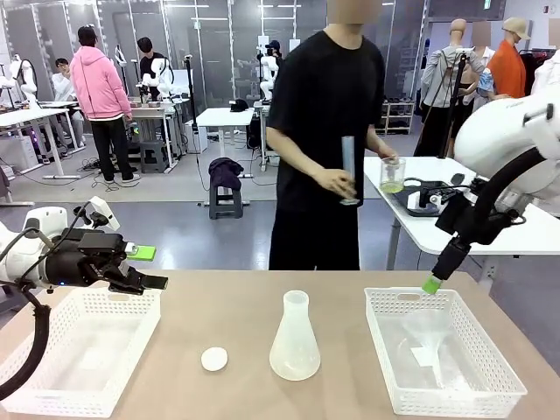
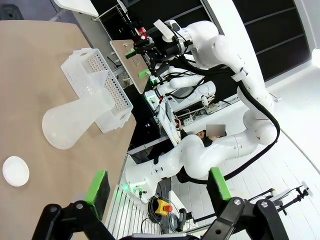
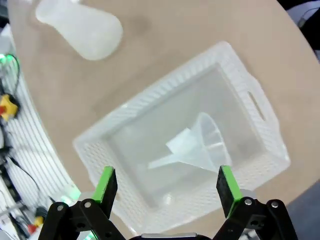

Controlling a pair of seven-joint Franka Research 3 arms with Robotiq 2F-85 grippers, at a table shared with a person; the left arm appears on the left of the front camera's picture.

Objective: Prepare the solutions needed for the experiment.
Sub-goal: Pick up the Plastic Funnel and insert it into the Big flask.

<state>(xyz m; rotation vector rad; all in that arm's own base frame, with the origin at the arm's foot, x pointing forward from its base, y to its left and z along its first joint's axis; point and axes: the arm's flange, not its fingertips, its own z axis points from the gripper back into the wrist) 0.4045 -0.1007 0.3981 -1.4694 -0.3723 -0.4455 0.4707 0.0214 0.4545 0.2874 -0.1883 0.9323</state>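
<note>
A frosted whitish conical flask (image 1: pixel 295 337) stands upright at the table's middle; I cannot make out any solutions inside it. It also appears in the left wrist view (image 2: pixel 75 120) and the right wrist view (image 3: pixel 82 30). A person across the table holds a tall clear graduated cylinder (image 1: pixel 348 171) in one hand and a beaker (image 1: pixel 392 176) of yellow-green liquid in the other. My left gripper (image 1: pixel 150 268) (image 2: pixel 157 187) hovers open and empty over the left basket's far edge. My right gripper (image 1: pixel 431 284) (image 3: pixel 167 185) hangs open and empty above the right basket.
A white round cap (image 1: pixel 213 358) (image 2: pixel 15 171) lies left of the flask. The left white basket (image 1: pixel 52 398) looks bare. The right white basket (image 1: pixel 490 398) (image 3: pixel 100 135) (image 2: pixel 97 82) holds a clear funnel (image 1: pixel 429 346) (image 3: pixel 205 145). A white table stands behind the person.
</note>
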